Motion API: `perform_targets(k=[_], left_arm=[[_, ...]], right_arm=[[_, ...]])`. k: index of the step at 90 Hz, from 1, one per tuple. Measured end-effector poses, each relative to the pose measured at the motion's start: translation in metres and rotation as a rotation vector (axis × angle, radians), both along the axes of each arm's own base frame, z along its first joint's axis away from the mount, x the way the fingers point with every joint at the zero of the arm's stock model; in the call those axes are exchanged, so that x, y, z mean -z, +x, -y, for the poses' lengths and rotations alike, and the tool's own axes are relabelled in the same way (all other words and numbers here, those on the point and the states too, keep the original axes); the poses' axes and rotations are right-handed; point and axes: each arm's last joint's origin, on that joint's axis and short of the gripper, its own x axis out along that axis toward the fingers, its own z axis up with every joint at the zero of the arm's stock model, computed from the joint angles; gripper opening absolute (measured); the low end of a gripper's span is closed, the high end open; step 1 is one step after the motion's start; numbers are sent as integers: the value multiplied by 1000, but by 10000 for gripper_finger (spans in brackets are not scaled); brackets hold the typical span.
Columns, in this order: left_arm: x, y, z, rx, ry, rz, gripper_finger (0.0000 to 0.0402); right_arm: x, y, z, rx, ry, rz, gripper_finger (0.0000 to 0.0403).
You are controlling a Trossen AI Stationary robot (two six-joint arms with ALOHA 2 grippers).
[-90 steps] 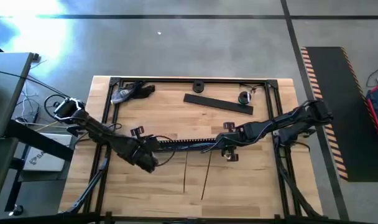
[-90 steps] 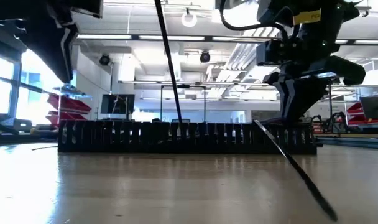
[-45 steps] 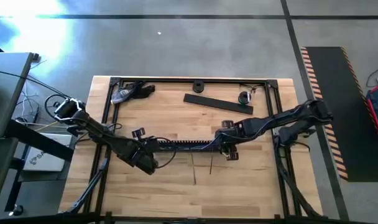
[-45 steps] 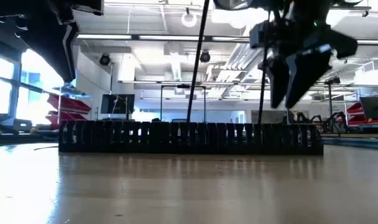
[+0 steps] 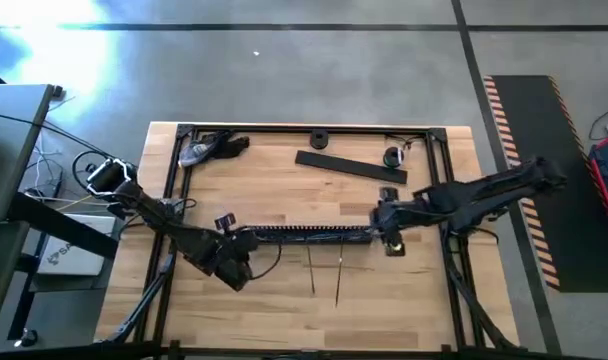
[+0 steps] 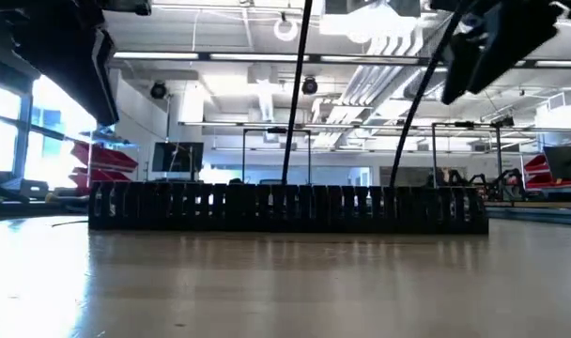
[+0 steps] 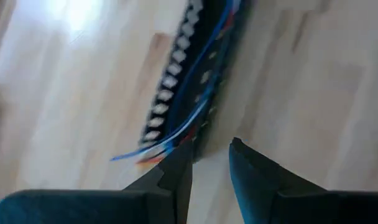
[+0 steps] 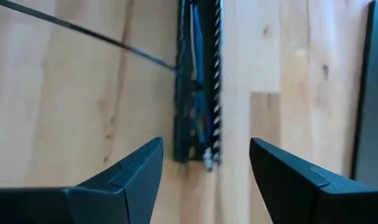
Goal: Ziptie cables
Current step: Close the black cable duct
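A long black slotted strip (image 5: 304,235) lies across the table's middle, with thin blue and red cables (image 7: 195,112) running inside it. Two thin black zipties (image 5: 312,270) (image 5: 339,282) stick out of the strip's near side and rise steeply in the low view (image 6: 300,84) (image 6: 422,103). My left gripper (image 7: 211,158) stands at the strip's left end, its fingers a narrow gap apart. My right gripper (image 8: 204,152) hovers wide open over the strip's right end (image 8: 197,146) and holds nothing. My left gripper has one fingertip (image 7: 179,162) right beside the strip's left end (image 7: 176,134), where the cable ends stick out. Whether it touches the strip, I cannot tell. Nothing sits between its fingers.
A second black strip (image 5: 349,167) lies loose toward the far edge. A round black part (image 5: 319,138), a small round item (image 5: 393,156) and a grey-and-black tool (image 5: 209,148) sit along the far edge. A black frame (image 5: 304,128) borders the wooden table.
My right gripper has risen and gone toward the table's right edge, from the right-hand ziptie to the strip's right end. That ziptie, which lay slanting along the table toward the near edge, now stands up steeply. The other has swung from leaning left to leaning right.
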Motion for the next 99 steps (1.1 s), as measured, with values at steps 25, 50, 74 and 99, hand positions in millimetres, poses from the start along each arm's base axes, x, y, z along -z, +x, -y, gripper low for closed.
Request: perform_targets(k=[25, 50, 74, 99], left_arm=[[21, 6, 1, 9, -64, 115, 85], [17, 23, -6, 78, -67, 182, 85], [16, 26, -7, 103, -86, 183, 85], [16, 29, -13, 113, -44, 182, 85]], right_arm=[[48, -14, 14, 321, -155, 67, 224], [57, 4, 100, 225, -136, 153, 224], [65, -11, 162, 247, -128, 282, 249], [105, -2, 207, 211, -116, 250, 310]])
